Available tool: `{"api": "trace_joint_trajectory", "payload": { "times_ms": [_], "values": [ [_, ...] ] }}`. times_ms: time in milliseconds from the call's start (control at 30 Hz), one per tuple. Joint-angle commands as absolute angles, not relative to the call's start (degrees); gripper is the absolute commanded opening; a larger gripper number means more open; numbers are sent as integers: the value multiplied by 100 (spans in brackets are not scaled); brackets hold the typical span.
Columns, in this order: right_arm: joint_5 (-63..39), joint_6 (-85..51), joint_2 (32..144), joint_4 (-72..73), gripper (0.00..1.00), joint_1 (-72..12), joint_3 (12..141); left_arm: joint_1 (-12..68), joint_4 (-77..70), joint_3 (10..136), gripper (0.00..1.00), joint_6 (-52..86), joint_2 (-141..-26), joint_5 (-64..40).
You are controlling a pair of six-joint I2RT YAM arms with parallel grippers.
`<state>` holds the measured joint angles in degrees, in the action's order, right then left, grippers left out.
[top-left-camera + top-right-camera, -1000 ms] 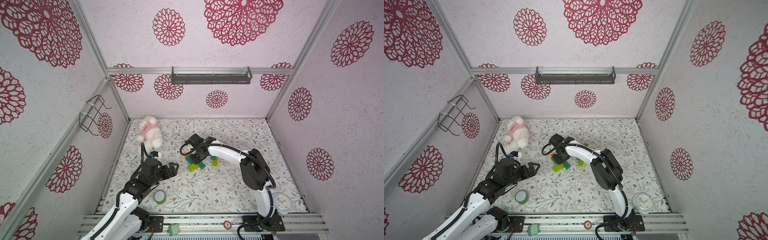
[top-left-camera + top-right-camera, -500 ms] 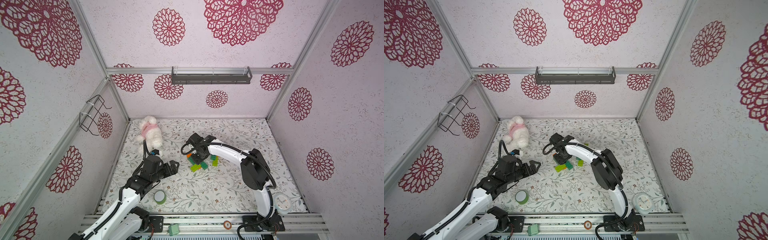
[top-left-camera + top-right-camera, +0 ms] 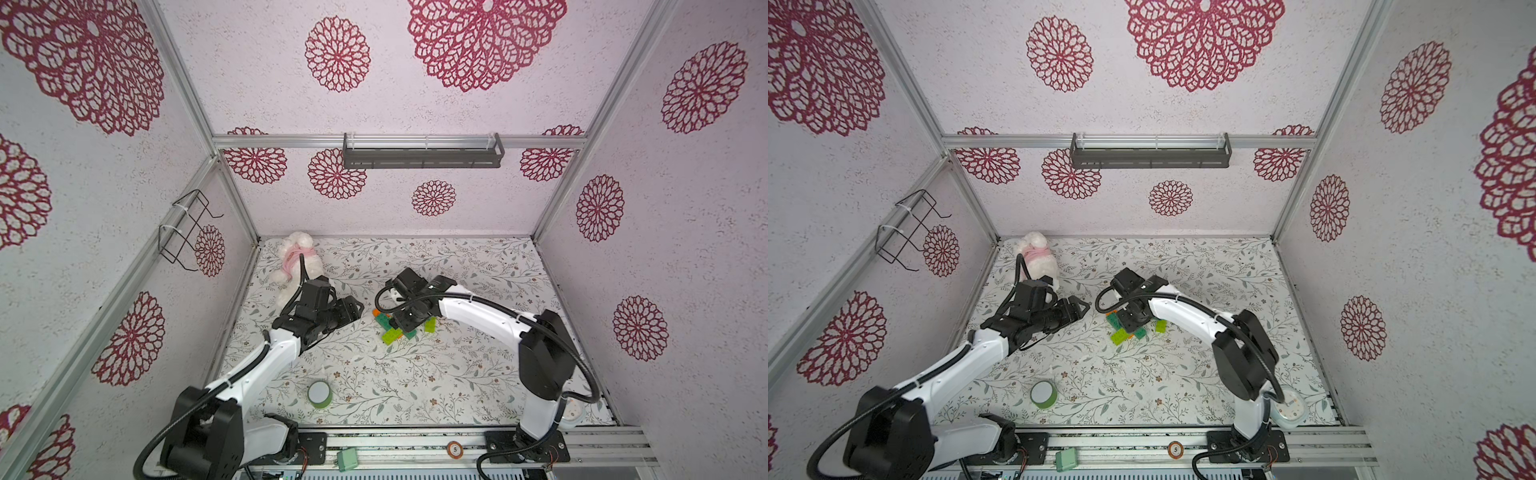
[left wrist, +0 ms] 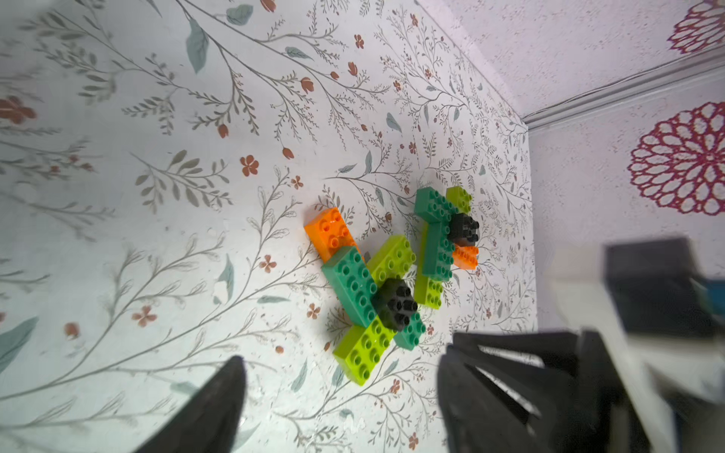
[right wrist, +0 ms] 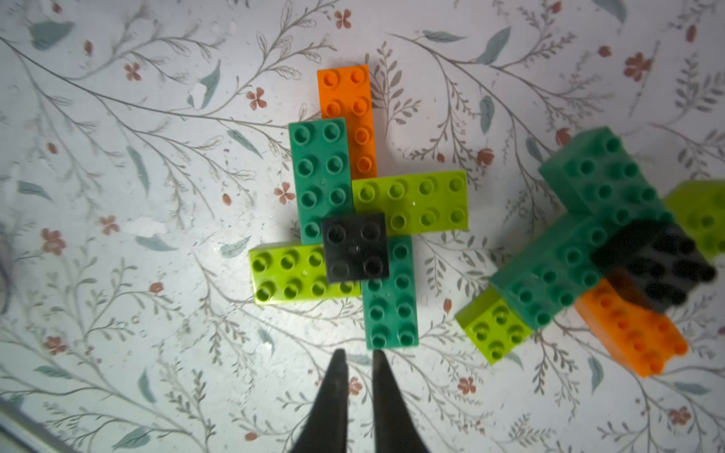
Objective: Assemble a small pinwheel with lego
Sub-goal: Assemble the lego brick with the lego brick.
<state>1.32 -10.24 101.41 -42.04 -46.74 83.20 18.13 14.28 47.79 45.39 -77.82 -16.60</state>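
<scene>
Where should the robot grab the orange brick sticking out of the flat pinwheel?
Probably the orange brick's free end, coming straight down from above and squeezing its two long sides. That end sticks out past the dark green brick, so both sides are bare there. Farther along, the green brick crowds one side.

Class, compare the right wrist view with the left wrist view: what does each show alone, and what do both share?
Right wrist only: the view down along the right gripper, fingers almost together, just off the end of a dark green brick.
Left wrist only: the left gripper, fingers apart, plus the flowered wall.
Shared: the right gripper, and a lego pinwheel and a second lego cluster beside it, both capped in black, on the floral mat.
</scene>
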Motion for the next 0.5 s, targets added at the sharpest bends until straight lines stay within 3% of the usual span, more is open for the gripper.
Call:
{"api": "trace_joint_trajectory", "payload": {
  "times_ms": [0,100,167,467],
  "values": [
    [78,-1533,9587,-3896,3,-4649,7726,1750,1078,5457,44,4404,-8781,-2367],
    [-113,-1797,9403,-3585,0,-4654,7221,1796,1273,6167,24,4156,-9755,-2589],
    [-187,-1978,9336,-3341,0,-4654,6980,1847,1606,6645,17,3903,-10241,-2567],
    [-146,-2172,9783,-2956,0,-4710,6785,1995,2682,7959,14,3179,-11725,-2575]
  ]
}}
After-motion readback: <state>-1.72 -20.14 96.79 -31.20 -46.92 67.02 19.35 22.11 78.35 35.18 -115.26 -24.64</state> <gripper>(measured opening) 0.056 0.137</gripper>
